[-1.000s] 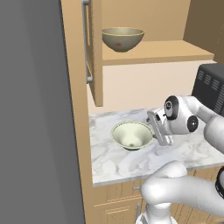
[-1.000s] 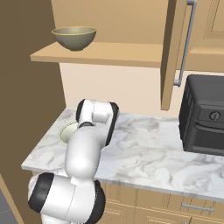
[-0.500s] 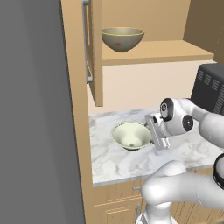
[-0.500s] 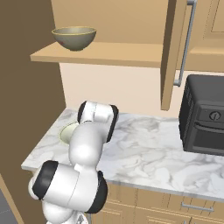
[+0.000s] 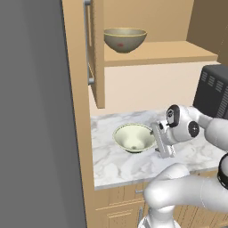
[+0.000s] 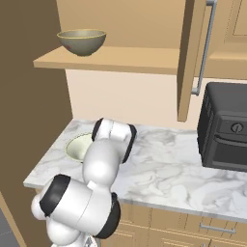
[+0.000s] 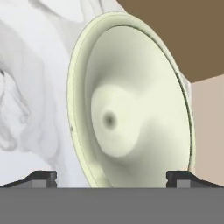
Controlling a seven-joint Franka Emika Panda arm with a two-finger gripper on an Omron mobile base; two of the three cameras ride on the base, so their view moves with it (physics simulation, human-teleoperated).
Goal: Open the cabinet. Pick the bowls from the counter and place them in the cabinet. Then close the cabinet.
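Jaws, spread wide, have edged closer to cream bowl (image 5: 133,137).

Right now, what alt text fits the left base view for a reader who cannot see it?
The open tool hangs beside the cream bowl on the marble counter. Above, the tan bowl sits on the open cabinet shelf.

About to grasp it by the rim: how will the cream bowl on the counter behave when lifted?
The cream bowl looks rigid and glazed, so probably slippery between the fingertips. Held at one edge, it may tilt. It sits upright now, likely stable.
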